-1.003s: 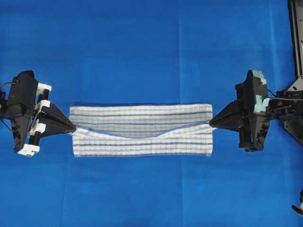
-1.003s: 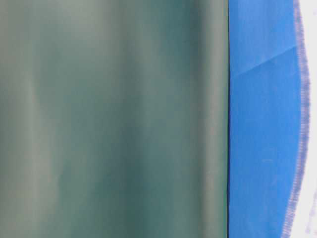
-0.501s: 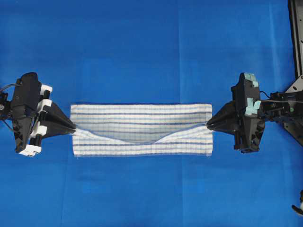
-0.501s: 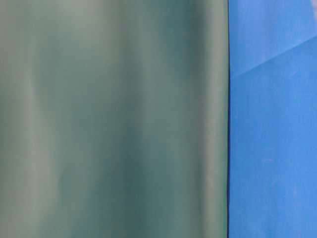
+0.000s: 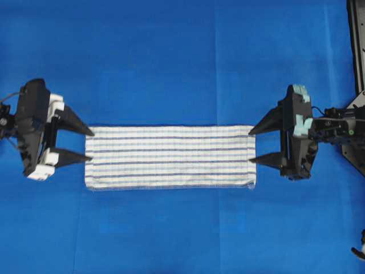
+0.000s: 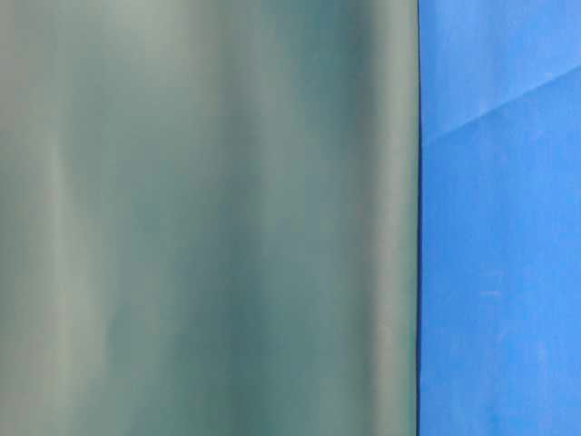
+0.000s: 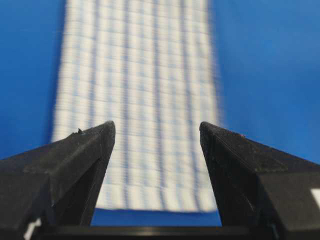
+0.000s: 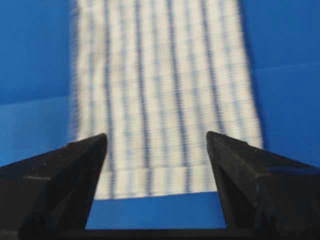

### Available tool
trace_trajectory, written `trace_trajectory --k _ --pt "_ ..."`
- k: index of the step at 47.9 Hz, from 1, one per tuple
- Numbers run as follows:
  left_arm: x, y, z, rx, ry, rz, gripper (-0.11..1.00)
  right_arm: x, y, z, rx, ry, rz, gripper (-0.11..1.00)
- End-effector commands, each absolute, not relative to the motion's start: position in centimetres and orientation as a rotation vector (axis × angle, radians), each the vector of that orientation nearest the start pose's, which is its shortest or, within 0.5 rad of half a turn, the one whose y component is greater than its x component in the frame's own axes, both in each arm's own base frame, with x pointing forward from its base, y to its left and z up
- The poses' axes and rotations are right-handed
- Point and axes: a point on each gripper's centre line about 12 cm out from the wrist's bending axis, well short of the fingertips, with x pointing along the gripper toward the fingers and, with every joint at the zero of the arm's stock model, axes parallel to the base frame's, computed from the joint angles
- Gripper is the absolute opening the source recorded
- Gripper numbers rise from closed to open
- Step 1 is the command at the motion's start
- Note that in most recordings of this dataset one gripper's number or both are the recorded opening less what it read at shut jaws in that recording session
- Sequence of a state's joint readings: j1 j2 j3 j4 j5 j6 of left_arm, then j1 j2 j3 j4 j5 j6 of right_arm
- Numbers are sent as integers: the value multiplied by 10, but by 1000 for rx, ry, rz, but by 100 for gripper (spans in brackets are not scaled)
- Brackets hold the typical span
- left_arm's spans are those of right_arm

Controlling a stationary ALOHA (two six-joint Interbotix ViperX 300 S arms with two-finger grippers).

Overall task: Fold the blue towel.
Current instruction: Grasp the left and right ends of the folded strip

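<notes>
Blue-covered desk (image 5: 171, 57) carries the striped blue towel (image 5: 170, 157), lying flat as a long band.
Its long axis runs between the left end effector (image 5: 89, 146) and right end effector (image 5: 251, 146), both spread apart, empty, equally near the towel's short ends.

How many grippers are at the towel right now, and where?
2. The left gripper stands open at the blue towel's left short end; the right gripper stands open at its right short end. Neither holds it.
</notes>
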State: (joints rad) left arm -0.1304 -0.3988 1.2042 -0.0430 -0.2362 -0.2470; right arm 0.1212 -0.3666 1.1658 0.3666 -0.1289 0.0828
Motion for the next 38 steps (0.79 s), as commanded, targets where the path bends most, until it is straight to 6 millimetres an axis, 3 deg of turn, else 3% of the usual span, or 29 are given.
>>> trace_trajectory --k 1,15,30,35,38 --pt "252 -22 152 -246 556 -1 63 252 15 143 372 656 -109 83" --pt "260 2 128 -212 640 83 63 255 -9 123 364 703 -206 82" --pt "270 5 93 -205 756 104 61 260 -15 93 343 743 -253 81" --pt "274 5 85 -205 782 107 55 261 -15 86 338 764 -257 74" --pt "275 5 80 -205 802 109 45 262 -15 84 337 772 -258 65"
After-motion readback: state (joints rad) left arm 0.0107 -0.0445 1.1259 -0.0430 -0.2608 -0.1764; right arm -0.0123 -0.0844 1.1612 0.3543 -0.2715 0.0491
